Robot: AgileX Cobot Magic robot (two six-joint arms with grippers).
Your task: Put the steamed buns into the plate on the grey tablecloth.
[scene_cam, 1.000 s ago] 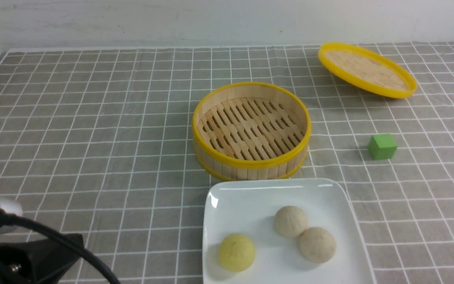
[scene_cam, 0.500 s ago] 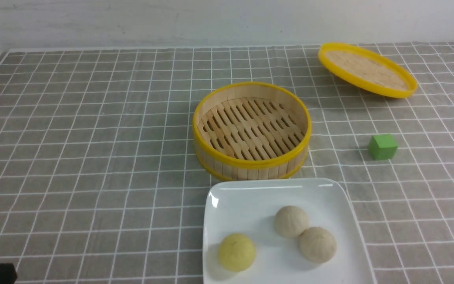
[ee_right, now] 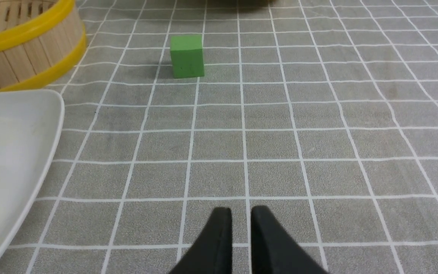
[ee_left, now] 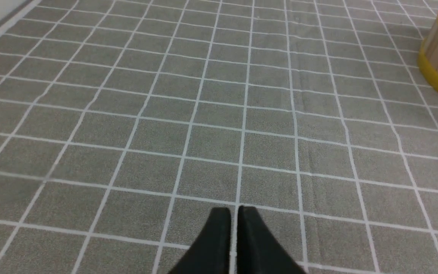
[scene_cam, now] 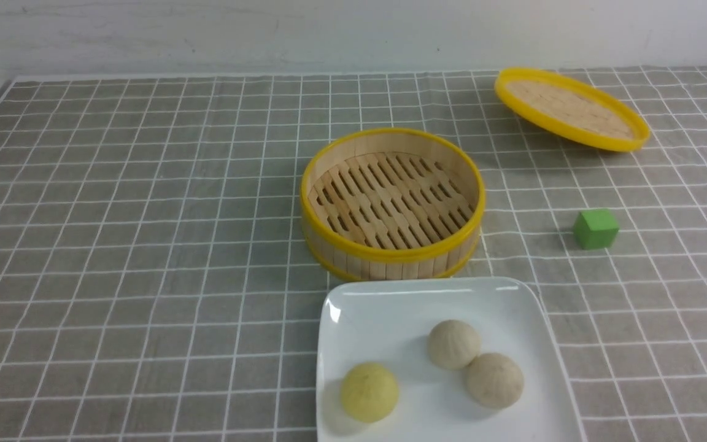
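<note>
All three buns [scene_cam: 445,371] sit in the plate [scene_cam: 390,307] on the cloth [scene_cam: 145,245]; the steamer [scene_cam: 392,202] is empty, so the task looks done. Left gripper [ee_left: 234,213] jaws nearly touch, holding nothing; right gripper [ee_right: 240,215] jaws stand slightly apart, empty
</note>
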